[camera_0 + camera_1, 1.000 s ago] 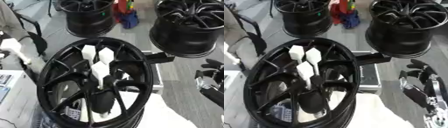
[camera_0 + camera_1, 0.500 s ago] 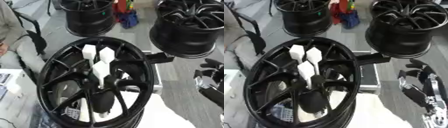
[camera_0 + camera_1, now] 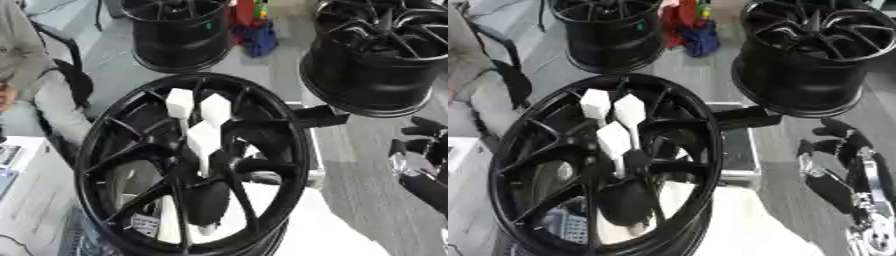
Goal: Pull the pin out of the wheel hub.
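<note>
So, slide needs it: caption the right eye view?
Black wheel hub with white pins upright; right hand open beside it.

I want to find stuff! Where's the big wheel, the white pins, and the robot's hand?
wheel (image 3: 289, 150): left eye view, right rim.
white pins (image 3: 630, 111): right eye view, one pin's head.
right hand (image 3: 833, 187): right eye view, palm.

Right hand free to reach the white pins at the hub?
Probably yes. The right hand sits beside the wheel, apart from it, and the white pins stand proud of the spokes with nothing in front of them.
</note>
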### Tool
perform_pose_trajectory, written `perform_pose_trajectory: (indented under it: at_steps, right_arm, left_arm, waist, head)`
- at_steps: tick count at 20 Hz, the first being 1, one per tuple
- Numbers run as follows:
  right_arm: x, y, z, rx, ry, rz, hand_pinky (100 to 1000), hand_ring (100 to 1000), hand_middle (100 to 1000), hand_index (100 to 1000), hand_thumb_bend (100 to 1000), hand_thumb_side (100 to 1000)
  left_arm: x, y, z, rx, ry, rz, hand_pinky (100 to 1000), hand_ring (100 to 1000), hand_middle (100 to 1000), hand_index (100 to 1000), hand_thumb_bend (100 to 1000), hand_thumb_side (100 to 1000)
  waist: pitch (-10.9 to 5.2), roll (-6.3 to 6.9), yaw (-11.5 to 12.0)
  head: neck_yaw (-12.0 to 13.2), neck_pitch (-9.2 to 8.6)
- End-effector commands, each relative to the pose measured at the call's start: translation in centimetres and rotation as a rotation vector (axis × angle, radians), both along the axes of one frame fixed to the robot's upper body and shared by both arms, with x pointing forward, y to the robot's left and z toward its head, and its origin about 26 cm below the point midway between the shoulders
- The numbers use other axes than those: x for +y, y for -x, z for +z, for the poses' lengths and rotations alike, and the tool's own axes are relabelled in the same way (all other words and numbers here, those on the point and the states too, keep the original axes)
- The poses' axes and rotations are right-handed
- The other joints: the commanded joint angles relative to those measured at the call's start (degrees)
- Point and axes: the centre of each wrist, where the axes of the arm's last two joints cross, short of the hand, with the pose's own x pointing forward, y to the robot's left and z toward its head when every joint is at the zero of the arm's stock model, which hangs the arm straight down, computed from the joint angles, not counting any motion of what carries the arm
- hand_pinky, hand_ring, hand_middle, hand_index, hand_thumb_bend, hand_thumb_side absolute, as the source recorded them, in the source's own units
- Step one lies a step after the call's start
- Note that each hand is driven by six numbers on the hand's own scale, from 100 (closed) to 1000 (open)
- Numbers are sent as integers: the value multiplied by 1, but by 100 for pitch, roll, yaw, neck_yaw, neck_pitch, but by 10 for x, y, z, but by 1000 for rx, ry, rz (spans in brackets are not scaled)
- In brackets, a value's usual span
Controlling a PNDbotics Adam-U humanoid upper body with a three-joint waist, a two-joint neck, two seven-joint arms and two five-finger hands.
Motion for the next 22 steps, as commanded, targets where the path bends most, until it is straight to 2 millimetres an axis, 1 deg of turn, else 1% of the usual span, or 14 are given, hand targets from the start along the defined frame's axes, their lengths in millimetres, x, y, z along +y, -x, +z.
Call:
perform_pose_trajectory:
  at_steps: [1, 2, 4, 6, 8, 11, 15, 22]
  right_arm:
    - [-1, -1, 6, -21, 2, -7, 731, 593, 660, 808, 187, 100]
    - [-1, -1, 5, -21, 0, -7, 731, 593, 660, 808, 187, 100]
    - [0, -1, 5, -21, -5, -9, 731, 593, 660, 808, 187, 100]
    - [0, -2, 5, -24, -9, -7, 731, 593, 660, 808, 186, 100]
    - [1, -2, 6, -25, -12, -5, 731, 593, 660, 808, 186, 100]
    - [2, -2, 5, -24, -16, -3, 731, 593, 660, 808, 186, 100]
    - [2, -2, 5, -23, -18, -6, 731, 593, 660, 808, 185, 100]
    - [2, -2, 5, -23, -21, -7, 731, 593, 660, 808, 184, 100]
  left_arm:
    - [-21, 1, 13, -264, 132, 16, 638, 570, 698, 785, 503, 317]
    - [-31, 2, 10, -332, 191, 29, 622, 558, 677, 767, 480, 285]
    - [-55, 5, 2, -451, 319, 64, 612, 549, 662, 753, 472, 260]
    - [-79, 9, -5, -535, 434, 92, 607, 545, 654, 747, 465, 244]
    - [-99, 12, -12, -577, 522, 112, 605, 545, 652, 746, 463, 236]
    - [-120, 14, -23, -590, 603, 142, 603, 544, 649, 743, 455, 220]
    - [-132, 16, -32, -600, 653, 191, 597, 535, 638, 736, 446, 199]
    - [-138, 20, -50, -586, 703, 271, 592, 528, 633, 729, 437, 183]
  waist:
    - [-32, -7, 11]
    - [-26, -19, 15]
    - [-16, -42, 26]
    - [-6, -63, 40]
    - [-2, -78, 57]
    - [-5, -102, 66]
    - [-14, -125, 78]
    - [-14, -129, 108]
  head:
    - [-6, 23]
    - [-11, 21]
    - [-7, 16]
    - [5, 3]
    - [12, -1]
    - [10, -7]
    - [15, -35]
    - [0, -35]
